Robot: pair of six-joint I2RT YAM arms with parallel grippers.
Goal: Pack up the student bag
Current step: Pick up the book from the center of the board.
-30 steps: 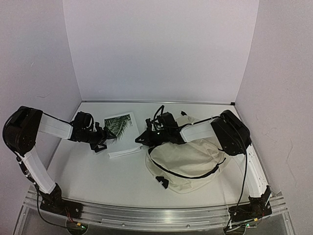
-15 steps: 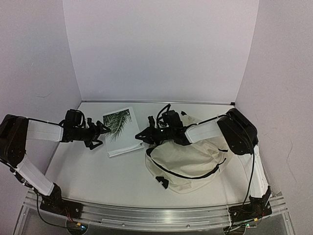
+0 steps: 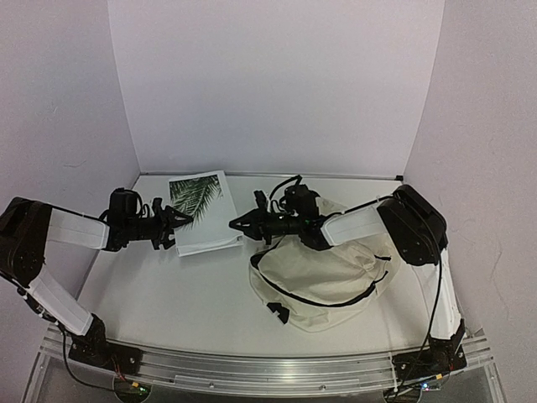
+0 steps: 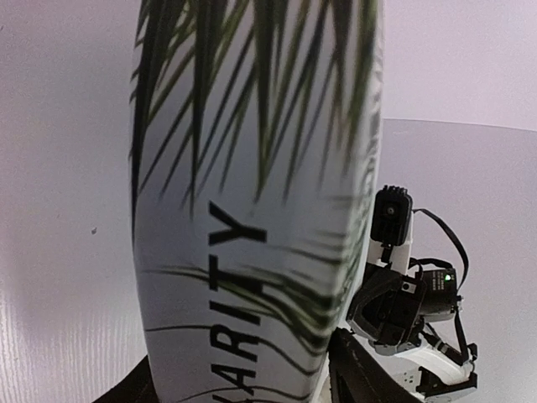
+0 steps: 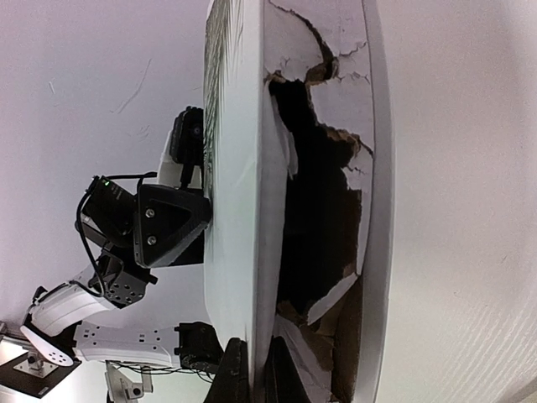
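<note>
The book (image 3: 200, 210) is held between the two grippers, its palm-leaf cover turned upward; the left gripper (image 3: 174, 223) is set against its left edge and the right gripper (image 3: 237, 225) against its right edge. In the left wrist view the cover (image 4: 252, 168) is seen close in front of the camera, with one dark finger (image 4: 352, 374) just beside its right side; the book is straddled by the left jaws, which stand apart, but whether they press on it cannot be told. In the right wrist view the white edge of the book (image 5: 239, 210) is seen running straight out from the fingers (image 5: 231, 382); the right jaws are closed to a narrow pinch on that edge. Whether the near side of the book rests on the table (image 3: 168, 294) cannot be told.

The bag (image 3: 327, 273) is laid flat on the table behind and below the right gripper, under that arm's forearm; it is well apart from the left gripper, beyond the book. A black zipper line is seen curving across its cream fabric.
</note>
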